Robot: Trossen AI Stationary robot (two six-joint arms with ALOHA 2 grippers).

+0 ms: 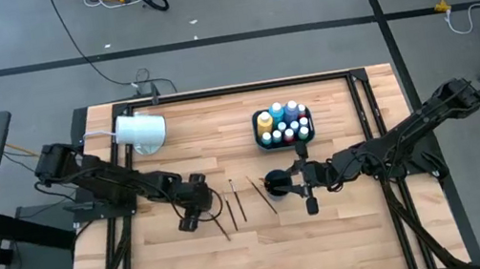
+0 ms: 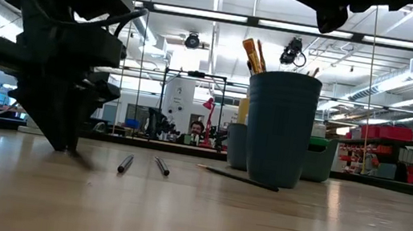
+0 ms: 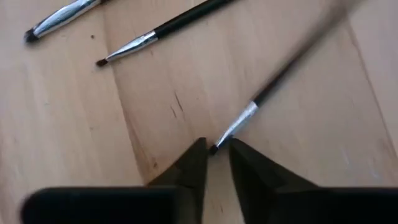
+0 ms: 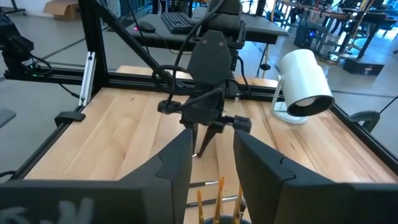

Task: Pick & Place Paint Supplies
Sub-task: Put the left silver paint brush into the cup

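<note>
Several thin dark-handled brushes [image 1: 232, 205] lie flat on the table's middle. My left gripper [image 1: 199, 209] points down onto the table, open by a narrow gap; its fingertips [image 3: 199, 149] stand on either side of one brush's bristle tip [image 3: 213, 149]. Two more brushes [image 3: 134, 46] lie beyond it. A dark cup [image 2: 279, 126] with brushes [image 2: 251, 55] in it stands upright on its base. My right gripper [image 4: 214, 158] hovers open above that cup [image 1: 279, 183] and touches nothing. Small paint bottles in a dark tray [image 1: 283, 126] sit toward the far edge. My left gripper comes from above, pointing down, with its fingertips at the table. The bristle tip [image 3: 213, 149] of one brush sits in the narrow gap between them, and the brush lies on the wood, running away from the fingers. Whether a finger touches it I cannot tell.
A large white lamp stands near the far left corner. A black frame [image 1: 233, 89] runs along the table's far edge and sides. Bare wood [image 1: 269, 255] fills the near part. Beyond the table, a person sits at a desk in the room [image 2: 196, 130].
</note>
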